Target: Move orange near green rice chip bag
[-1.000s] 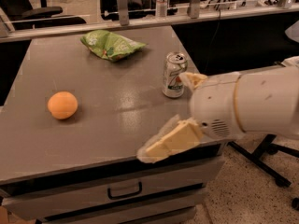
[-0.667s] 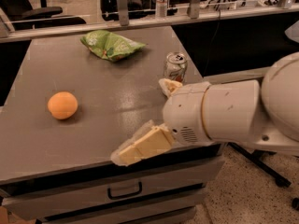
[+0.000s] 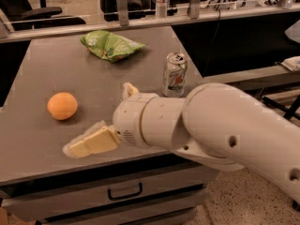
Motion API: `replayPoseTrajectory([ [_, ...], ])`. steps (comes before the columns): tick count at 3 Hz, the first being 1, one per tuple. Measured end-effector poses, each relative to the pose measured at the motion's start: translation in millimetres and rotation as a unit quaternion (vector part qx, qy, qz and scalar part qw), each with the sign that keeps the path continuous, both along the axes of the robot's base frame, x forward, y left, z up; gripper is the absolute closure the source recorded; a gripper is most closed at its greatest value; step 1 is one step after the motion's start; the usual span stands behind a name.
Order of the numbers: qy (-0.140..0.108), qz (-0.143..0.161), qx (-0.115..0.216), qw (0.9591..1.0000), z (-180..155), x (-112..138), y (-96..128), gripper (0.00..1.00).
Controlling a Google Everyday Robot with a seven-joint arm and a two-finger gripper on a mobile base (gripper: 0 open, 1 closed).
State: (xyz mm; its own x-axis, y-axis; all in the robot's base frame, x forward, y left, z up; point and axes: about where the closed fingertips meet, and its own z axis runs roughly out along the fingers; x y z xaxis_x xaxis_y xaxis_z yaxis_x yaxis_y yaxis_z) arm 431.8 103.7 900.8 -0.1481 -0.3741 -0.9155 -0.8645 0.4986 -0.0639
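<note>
Orange [image 3: 62, 105] lies untouched on the desk's [image 3: 47, 60] left, well apart from the bag [image 3: 110, 45] at the back; the gripper [image 3: 98, 117], spread and empty, has advanced leftward to near it, so grasping appears next.

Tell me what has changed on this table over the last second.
The gripper, open and holding nothing, has swung left along the front of the table, closer to the orange. The orange, the green rice chip bag and the soda can have not moved.
</note>
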Motion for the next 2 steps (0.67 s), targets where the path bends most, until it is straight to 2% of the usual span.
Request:
replayPoseTrajectory([
  [2, -0.022, 0.012, 0.018, 0.9995, -19, 31, 68, 0.0],
])
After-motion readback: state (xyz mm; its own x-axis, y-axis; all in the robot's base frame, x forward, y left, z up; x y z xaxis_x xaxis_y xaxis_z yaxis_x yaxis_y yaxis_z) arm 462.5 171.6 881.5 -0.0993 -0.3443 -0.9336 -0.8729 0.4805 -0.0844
